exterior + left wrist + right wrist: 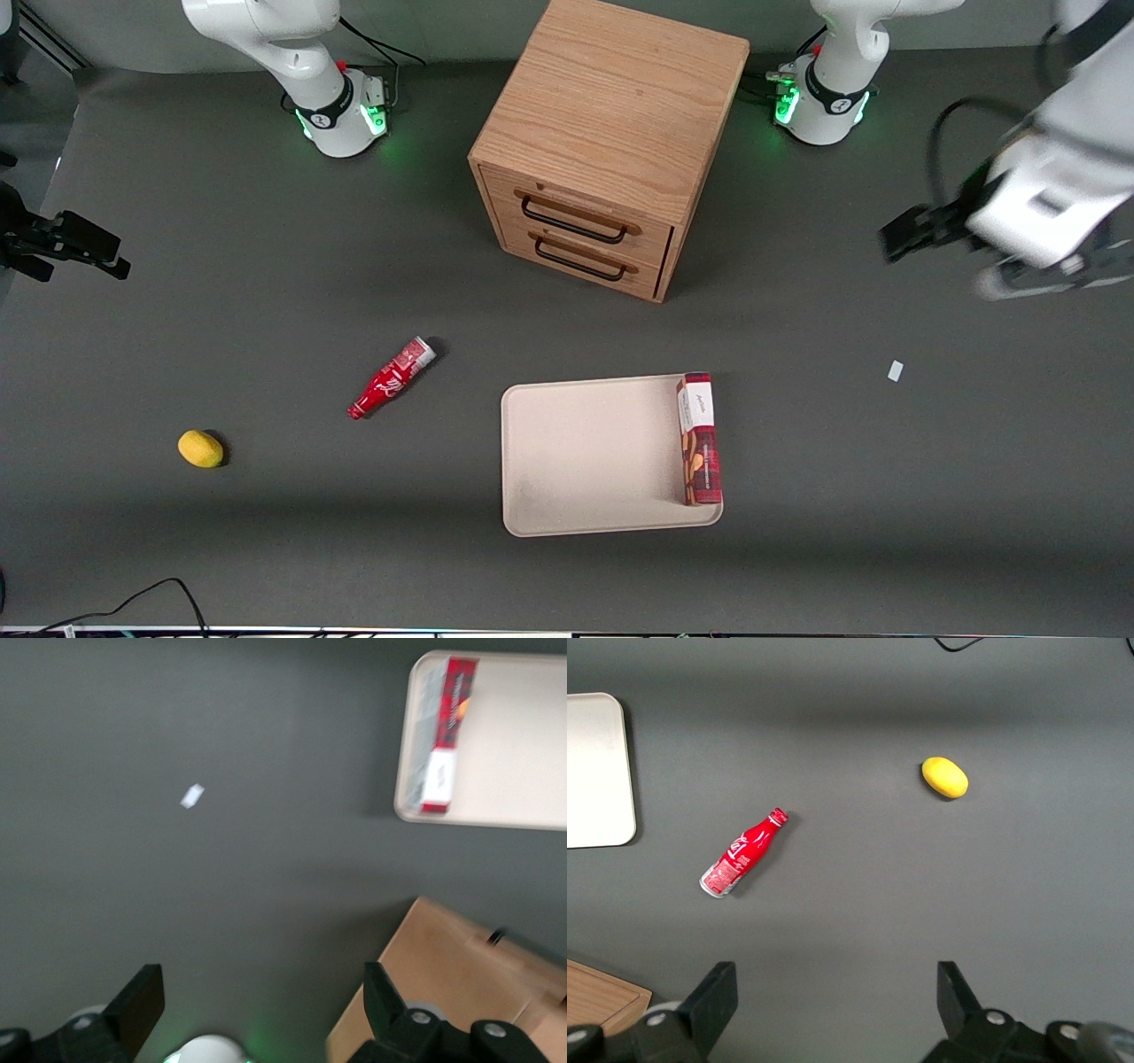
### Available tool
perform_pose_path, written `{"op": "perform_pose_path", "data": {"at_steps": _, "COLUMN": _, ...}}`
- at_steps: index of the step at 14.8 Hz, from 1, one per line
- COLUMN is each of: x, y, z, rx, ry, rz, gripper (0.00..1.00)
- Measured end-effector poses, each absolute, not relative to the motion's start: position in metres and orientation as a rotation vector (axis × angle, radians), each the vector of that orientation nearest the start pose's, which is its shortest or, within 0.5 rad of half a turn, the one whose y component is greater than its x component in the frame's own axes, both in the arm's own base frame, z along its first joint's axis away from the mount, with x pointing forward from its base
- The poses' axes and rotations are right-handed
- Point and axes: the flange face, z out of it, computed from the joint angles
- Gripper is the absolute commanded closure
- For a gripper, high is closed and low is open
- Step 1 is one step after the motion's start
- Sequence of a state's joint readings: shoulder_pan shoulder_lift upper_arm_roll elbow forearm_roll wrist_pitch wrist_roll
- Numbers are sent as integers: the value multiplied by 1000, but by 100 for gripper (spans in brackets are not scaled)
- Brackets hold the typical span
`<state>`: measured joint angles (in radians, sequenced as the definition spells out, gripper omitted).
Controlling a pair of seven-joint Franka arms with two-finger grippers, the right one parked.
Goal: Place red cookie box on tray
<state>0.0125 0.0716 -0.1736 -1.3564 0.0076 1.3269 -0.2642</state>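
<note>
While the front view is read from one edge to the other, a yellow fruit-like object point(201, 448) is met first, lying alone on the dark table point(266, 549) toward the parked arm's end. Next a red bottle point(391, 378) is seen on its side; its label cannot be read. A wooden cabinet point(608, 142) with two dark-handled drawers is set in the middle, farther from the front camera than the tray point(585, 456). On that tray the red cookie box point(698, 438) is laid flat along the edge nearest the working arm, just inside the rim; its print is too small to be read. A small white scrap point(895, 370) is found on the table, well apart from the tray. Toward the working arm's end the gripper point(917, 230) is held above the table, blurred, and part of its arm is cut off by the frame. In the left wrist view its fingers point(137, 1005) are spread wide and nothing is held between them.
</note>
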Motion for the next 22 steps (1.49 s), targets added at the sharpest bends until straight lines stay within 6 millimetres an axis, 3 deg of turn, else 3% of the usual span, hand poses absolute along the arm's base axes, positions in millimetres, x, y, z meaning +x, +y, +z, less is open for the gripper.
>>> {"op": "perform_pose_path", "data": {"at_steps": 2, "x": 521, "y": -49, "z": 679, "rx": -3117, "ry": -87, "rz": 181, "gripper": 0}}
{"op": "perform_pose_path", "data": {"at_steps": 5, "x": 494, "y": -16, "z": 670, "rx": -3124, "ry": -3, "rz": 204, "gripper": 0}}
{"op": "perform_pose_path", "data": {"at_steps": 11, "x": 445, "y": -12, "z": 646, "rx": -3132, "ry": 38, "rz": 177, "gripper": 0}}
{"op": "perform_pose_path", "data": {"at_steps": 17, "x": 443, "y": -3, "z": 641, "rx": -3137, "ry": 35, "rz": 188, "gripper": 0}}
{"op": "perform_pose_path", "data": {"at_steps": 22, "x": 456, "y": 4, "z": 650, "rx": -3140, "ry": 18, "rz": 207, "gripper": 0}}
